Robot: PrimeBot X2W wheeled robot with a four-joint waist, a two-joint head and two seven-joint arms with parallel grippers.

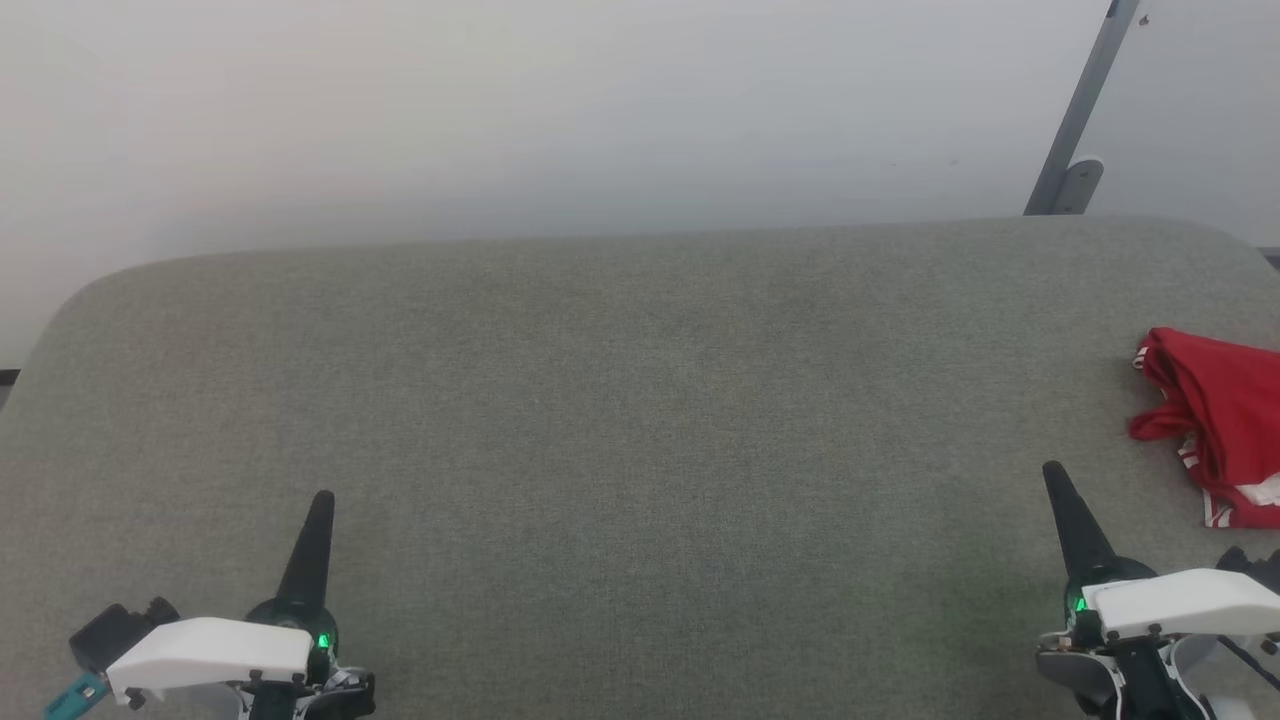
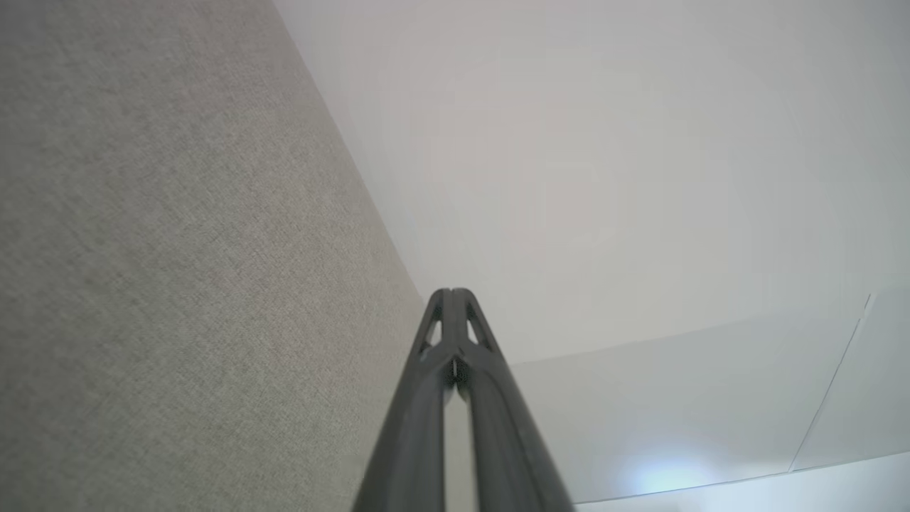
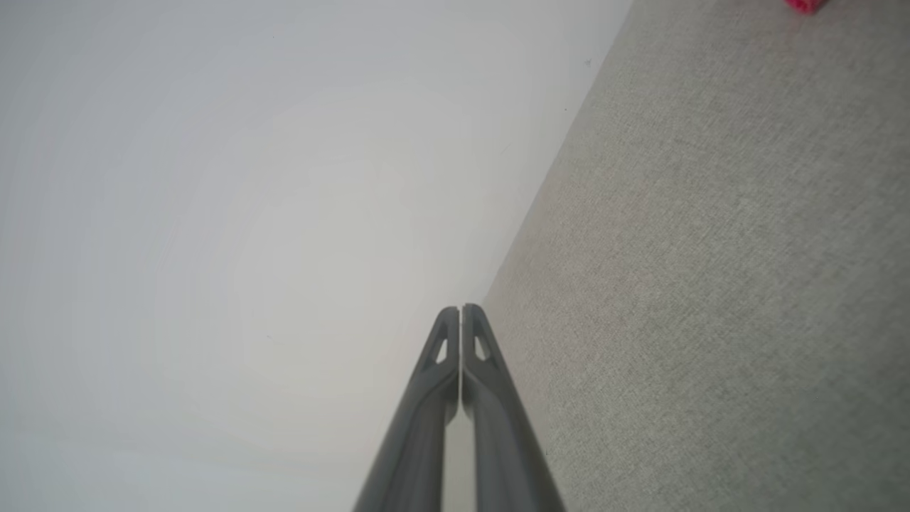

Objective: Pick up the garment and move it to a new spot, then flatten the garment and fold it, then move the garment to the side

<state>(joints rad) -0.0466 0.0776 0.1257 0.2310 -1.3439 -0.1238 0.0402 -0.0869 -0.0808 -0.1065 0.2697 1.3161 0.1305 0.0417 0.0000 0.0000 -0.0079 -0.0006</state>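
while garment lies bunched — untouched.

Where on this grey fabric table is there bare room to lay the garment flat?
Bare: the whole middle of the grey-green fabric table, between the shut left gripper and shut right gripper, back to the far edge by the wall. Crowded: only the right edge, where the crumpled red jersey with striped trim lies.

Soft even lighting, faint shadows, pale glare patch in left wrist view.
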